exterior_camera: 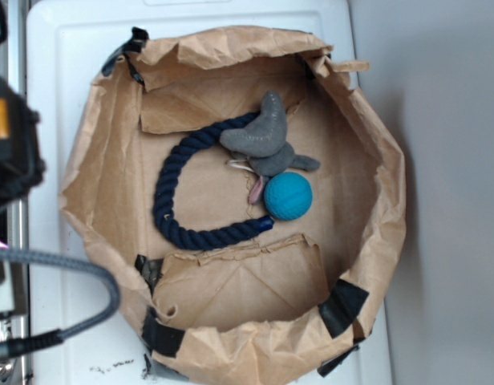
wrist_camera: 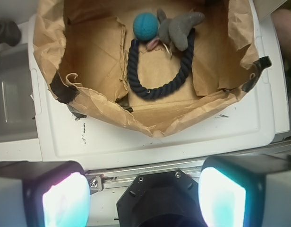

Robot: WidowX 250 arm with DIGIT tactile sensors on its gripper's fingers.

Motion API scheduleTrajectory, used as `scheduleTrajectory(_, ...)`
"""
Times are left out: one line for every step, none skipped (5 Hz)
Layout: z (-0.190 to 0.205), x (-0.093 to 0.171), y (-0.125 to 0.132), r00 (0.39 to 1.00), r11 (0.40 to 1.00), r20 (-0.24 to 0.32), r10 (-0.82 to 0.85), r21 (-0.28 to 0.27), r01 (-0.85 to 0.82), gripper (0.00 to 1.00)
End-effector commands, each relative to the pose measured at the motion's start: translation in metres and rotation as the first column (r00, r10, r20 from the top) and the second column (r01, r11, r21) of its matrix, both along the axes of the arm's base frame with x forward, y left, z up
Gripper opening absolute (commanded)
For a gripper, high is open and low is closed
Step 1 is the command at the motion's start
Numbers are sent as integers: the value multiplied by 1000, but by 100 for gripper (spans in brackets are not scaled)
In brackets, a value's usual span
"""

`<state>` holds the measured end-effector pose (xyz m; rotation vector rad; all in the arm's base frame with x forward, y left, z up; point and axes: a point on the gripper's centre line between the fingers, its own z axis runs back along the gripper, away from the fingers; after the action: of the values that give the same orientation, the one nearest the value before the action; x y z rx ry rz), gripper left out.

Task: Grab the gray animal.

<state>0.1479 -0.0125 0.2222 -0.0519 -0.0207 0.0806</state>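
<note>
We see no readable writing; our gripper point(wrist_camera: 144, 189) gapes wide, empty, well apart from the gray animal point(exterior_camera: 265, 138) touching the teal ball point(exterior_camera: 288, 196).

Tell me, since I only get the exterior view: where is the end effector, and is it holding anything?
Observer: The wrist view shows the end effector open, its two fingers wide apart with nothing between them.
Operator: Is it above the toys?
Observer: No. It sits outside the paper bin, beyond the near edge of the white platform.
Operator: Can its camera see the gray animal?
Observer: Yes. The gray animal lies at the bin's far side from the camera, beside the teal ball and partly over the navy rope loop.
</note>
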Motion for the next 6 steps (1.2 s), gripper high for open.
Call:
scheduleTrajectory(7,5,2,999,1000,29,13,-3,-13,100)
scheduleTrajectory(7,5,2,999,1000,29,13,-3,-13,100)
scheduleTrajectory(-4,46,-5,999,1000,43,28,3,-29,100)
scheduleTrajectory(-21,76,-9,998,1000,58,2,-11,-2,100)
scheduleTrajectory(-34,102,-15,995,1000,93,-25,1,25,100)
scheduleTrajectory(-60,128,-8,983,992,164,-87,-73,100,100)
